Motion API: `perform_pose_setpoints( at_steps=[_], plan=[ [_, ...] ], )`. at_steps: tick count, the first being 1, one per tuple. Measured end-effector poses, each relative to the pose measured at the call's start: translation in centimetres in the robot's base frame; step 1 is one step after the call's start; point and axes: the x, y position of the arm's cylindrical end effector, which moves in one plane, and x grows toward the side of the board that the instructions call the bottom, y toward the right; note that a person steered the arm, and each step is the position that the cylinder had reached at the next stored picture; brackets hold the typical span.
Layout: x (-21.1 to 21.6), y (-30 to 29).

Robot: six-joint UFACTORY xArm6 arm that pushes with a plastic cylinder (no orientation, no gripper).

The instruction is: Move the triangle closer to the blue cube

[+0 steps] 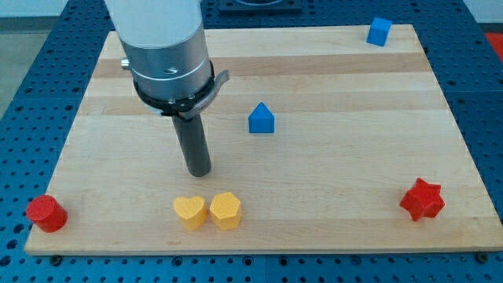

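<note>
The blue triangle block [262, 119] stands near the middle of the wooden board [330, 196]. The blue cube [379, 31] sits at the view's top right corner of the board, far from the triangle. My tip [200, 171] is at the end of the dark rod, to the left of and below the triangle, apart from it by a clear gap. The tip touches no block.
A yellow heart block [189, 212] and a yellow hexagon block [225, 210] sit side by side just below my tip. A red cylinder [45, 213] is at the bottom left corner. A red star [422, 200] is at the bottom right.
</note>
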Motion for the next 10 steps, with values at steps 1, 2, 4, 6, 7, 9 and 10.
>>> perform_pose_setpoints(
  at_steps=[1,2,4,6,7,9,10],
  plan=[
    [-0.5,1.0],
    [-2.0,1.0],
    [-4.0,1.6],
    [-6.1,3.6],
    [-6.1,5.2],
    [-6.1,6.2],
    [-6.1,7.7]
  ],
)
